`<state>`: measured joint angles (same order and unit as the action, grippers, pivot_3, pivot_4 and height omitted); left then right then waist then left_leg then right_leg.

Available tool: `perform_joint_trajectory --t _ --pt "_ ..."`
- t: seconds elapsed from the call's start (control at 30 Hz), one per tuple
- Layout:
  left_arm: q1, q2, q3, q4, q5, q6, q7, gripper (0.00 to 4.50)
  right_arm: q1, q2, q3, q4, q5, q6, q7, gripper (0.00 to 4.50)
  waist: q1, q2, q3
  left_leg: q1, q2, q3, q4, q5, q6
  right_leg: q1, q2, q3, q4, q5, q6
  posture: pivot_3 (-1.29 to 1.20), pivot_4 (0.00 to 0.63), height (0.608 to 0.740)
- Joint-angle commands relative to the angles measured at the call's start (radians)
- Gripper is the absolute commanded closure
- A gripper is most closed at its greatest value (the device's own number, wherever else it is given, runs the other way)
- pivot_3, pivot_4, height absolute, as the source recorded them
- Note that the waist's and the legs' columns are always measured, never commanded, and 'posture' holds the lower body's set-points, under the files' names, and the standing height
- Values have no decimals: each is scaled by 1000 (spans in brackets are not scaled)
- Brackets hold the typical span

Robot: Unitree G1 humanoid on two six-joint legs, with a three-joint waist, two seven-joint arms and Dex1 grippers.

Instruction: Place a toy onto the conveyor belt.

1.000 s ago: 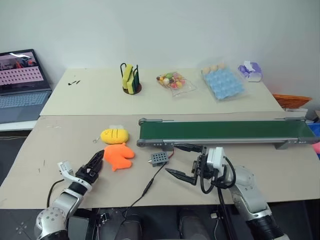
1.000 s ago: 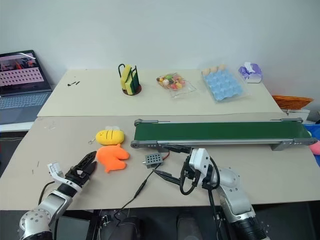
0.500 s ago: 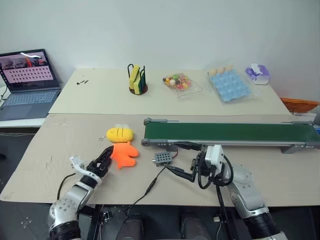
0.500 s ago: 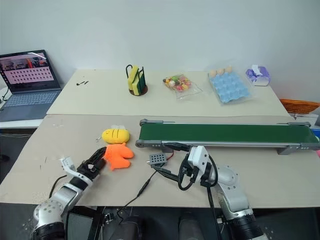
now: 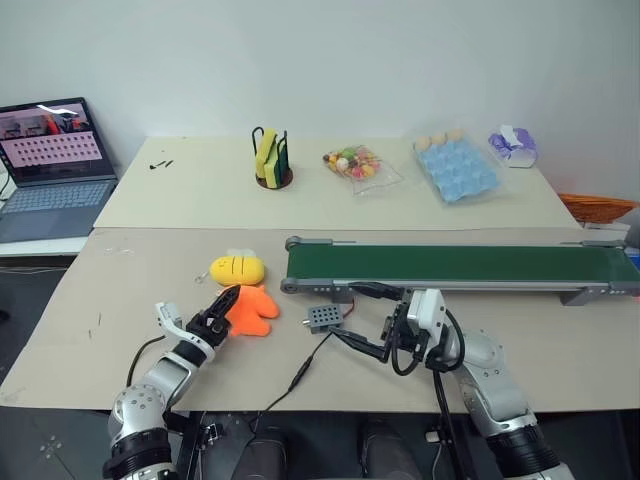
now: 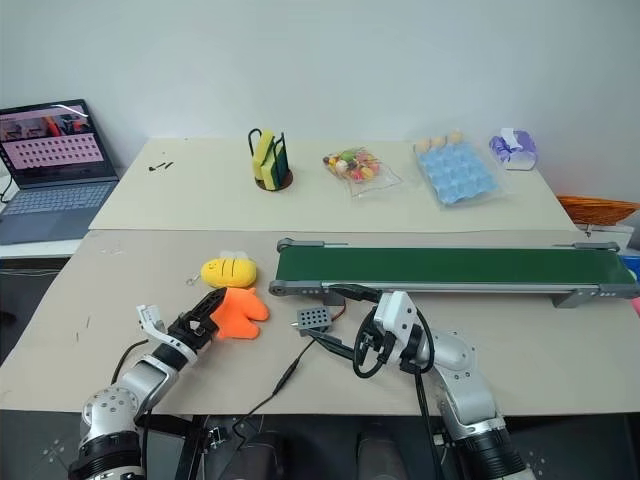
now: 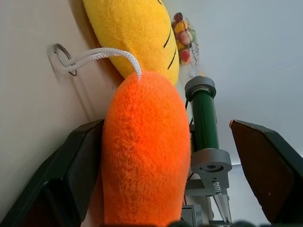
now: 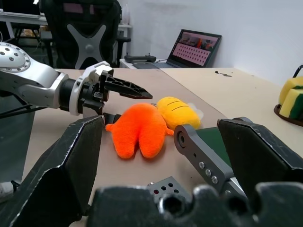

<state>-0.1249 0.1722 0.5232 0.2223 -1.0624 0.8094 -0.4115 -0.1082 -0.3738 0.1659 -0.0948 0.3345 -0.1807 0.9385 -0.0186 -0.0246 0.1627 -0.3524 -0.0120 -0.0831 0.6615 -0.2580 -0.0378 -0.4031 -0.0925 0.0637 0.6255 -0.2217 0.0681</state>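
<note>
Head view: fish [image 5: 250, 310] lies on the table [image 5: 120, 290], just left of the belt's [image 5: 455, 268] left end, touching the bee [image 5: 237, 269] on its far side.
Left gripper [image 5: 221, 310]: at the fish's near-left edge, fingers spread, one either side of it.
Right gripper [image 5: 362, 347]: near the belt's near side, fingers apart, empty.
Left wrist view: fish [image 7: 144, 156] between the parted fingers [image 7: 71, 175]; one finger touches it, the other stands apart.
Right wrist view: left gripper [image 8: 124, 92] with one finger above the fish [image 8: 139, 130].
</note>
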Motion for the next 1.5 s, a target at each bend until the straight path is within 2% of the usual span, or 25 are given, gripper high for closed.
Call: perform_joint_trajectory --t 0.03,0.13,0.3,0.33,0.63,0.73,0.9,0.97,1.07,1.17,1.27,1.33,1.5 --pt "5 -7 -16 13 6 12 -5 1518 -6 3 -19 -18 3 -21 -10 0 -1 0 0 0 0 0 0 0 0 0 0 0 0 0 0 0 150 740" --pt "12 -7 -25 6 9 15 -7 2423 -8 2 -19 -14 2 -22 -11 0 -2 -1 1 -1 0 0 0 0 0 -1 0 0 -1 0 -1 0 150 740" --pt "16 -7 -30 3 17 2 -4 4188 -13 3 -17 -9 0 -20 -11 0 0 0 0 0 0 0 0 0 0 0 0 0 0 0 0 0 150 740" --pt "17 -8 -29 -2 16 0 -1 4380 -13 3 -16 -8 0 -20 -11 0 1 0 0 0 0 0 0 0 0 0 0 0 0 0 0 0 150 740" --pt "-29 -68 -2 -225 -19 -86 163 4458 -24 6 -4 22 -23 -30 -5 0 -1 -5 3 -1 1 0 0 0 0 -1 1 0 -1 0 0 0 150 740" --pt "-57 -81 -7 -329 -42 -105 224 4458 -28 10 0 28 -29 -31 -2 0 0 -7 4 -2 1 0 -1 0 0 -1 1 0 -3 3 -5 0 150 740" --pt "-113 -53 -74 -525 -28 -125 253 4458 -36 13 0 40 -32 -32 4 0 -2 -8 5 -3 1 0 -1 -1 0 -1 1 0 -5 3 -5 0 150 740" --pt "-149 8 -181 -573 177 -188 275 4458 -39 12 -1 43 -31 -31 7 0 -1 -8 5 -3 1 0 -1 -1 0 -1 1 0 -6 4 -6 0 150 740" --pt "-183 182 -457 -561 677 -387 318 4458 -41 14 0 47 -31 -31 8 0 0 -8 5 -3 1 0 -2 -1 0 -1 1 0 -7 4 -6 0 150 740" --pt "-222 373 -744 -457 1226 -661 412 4458 -41 17 -2 47 -31 -30 4 0 -2 -7 5 -2 1 1 -4 -1 0 0 2 0 -12 5 -6 0 150 740" --pt "-272 479 -945 -306 1648 -880 580 4458 -41 23 -2 46 -29 -24 -2 0 3 -7 5 -3 1 2 -7 -1 0 -1 1 1 -15 5 -5 0 150 740" --pt "-307 503 -1031 -218 1829 -983 692 4458 -40 26 -2 43 -26 -18 -5 0 6 -7 6 -3 1 2 -10 -1 0 -2 0 1 -15 5 -5 0 150 740" --pt "-395 471 -1146 53 2043 -1127 903 4458 -39 29 -8 33 -19 -6 -11 0 5 -7 6 -6 1 2 -13 -1 0 -7 0 1 -14 5 -5 0 150 740"
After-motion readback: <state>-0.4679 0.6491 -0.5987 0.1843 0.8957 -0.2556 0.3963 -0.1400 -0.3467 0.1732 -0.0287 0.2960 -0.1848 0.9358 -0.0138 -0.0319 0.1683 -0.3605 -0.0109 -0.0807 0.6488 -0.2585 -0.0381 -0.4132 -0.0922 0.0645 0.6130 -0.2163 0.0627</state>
